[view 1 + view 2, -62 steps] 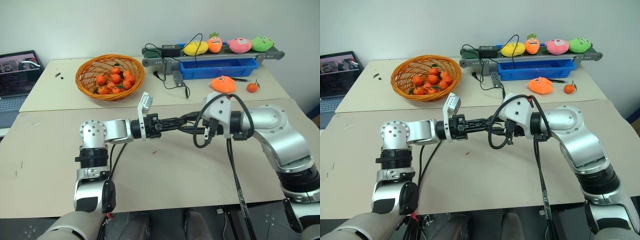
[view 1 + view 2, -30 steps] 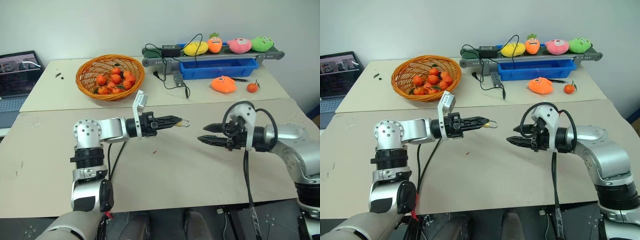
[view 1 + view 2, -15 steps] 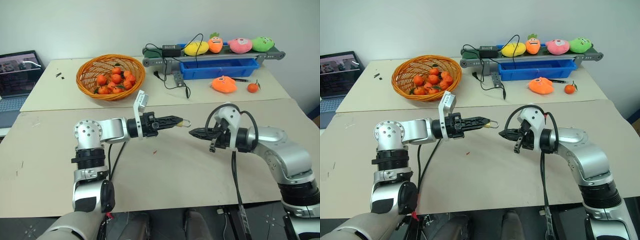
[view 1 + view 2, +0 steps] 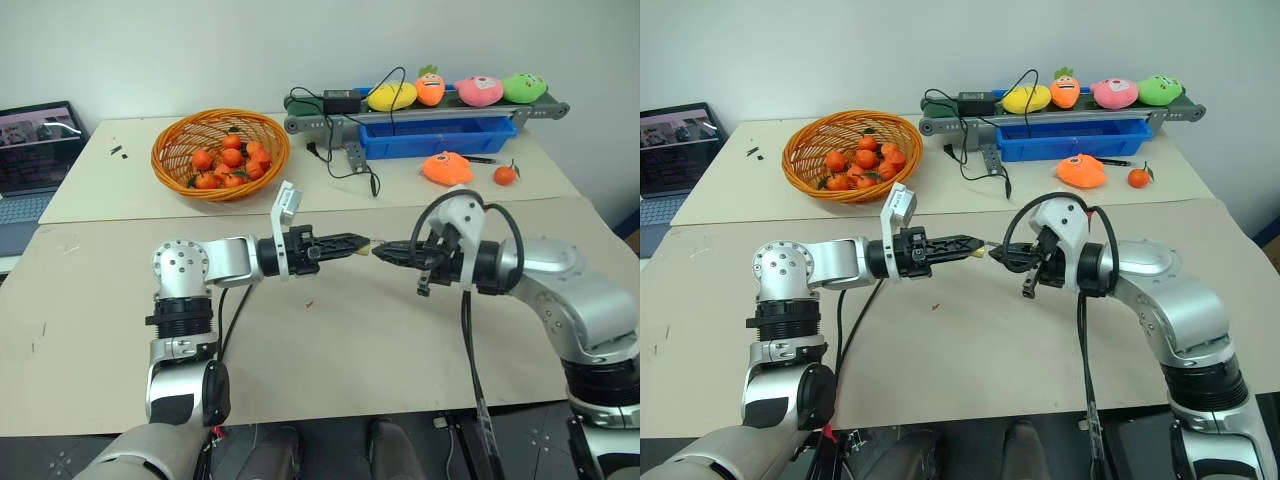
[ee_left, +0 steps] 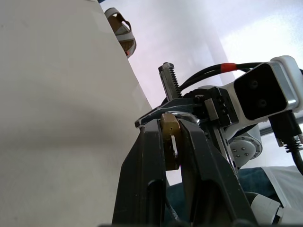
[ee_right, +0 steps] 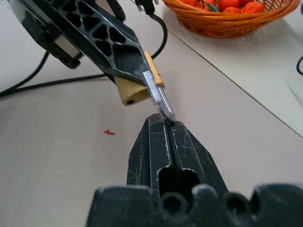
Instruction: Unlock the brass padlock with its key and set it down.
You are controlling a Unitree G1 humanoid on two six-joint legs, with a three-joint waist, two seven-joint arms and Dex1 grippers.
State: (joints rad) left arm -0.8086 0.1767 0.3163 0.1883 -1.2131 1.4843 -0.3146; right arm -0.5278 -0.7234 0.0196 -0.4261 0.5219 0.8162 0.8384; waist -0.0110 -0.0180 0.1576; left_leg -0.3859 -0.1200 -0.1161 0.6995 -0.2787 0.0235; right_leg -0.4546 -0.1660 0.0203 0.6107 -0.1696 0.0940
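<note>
The brass padlock [image 6: 129, 91] is held in the air above the table, my left gripper [image 4: 360, 243] shut on its golden body and pointing level to the right. Its thin silver shackle [image 6: 157, 97] sticks out past the left fingertips. My right gripper [image 6: 163, 122] meets it from the right, shut, with its tips pinched on the end of the shackle loop. In the left wrist view the padlock [image 5: 168, 126] sits between the two black fingers [image 5: 151, 146]. The key is hidden; I cannot make it out.
A wicker basket [image 4: 165, 160] of tangerines stands at the back left. A small conveyor [image 4: 300, 122] carrying plush toys and a blue bin [image 4: 435, 137] stand at the back right, with cables [image 4: 345, 160], an orange plush [image 4: 447, 167] and a tangerine [image 4: 505, 175]. A laptop [image 4: 35, 145] sits far left.
My right gripper, open a second ago and apart from the padlock, has shut and moved left and up until its tips meet the shackle. The left arm has held still.
</note>
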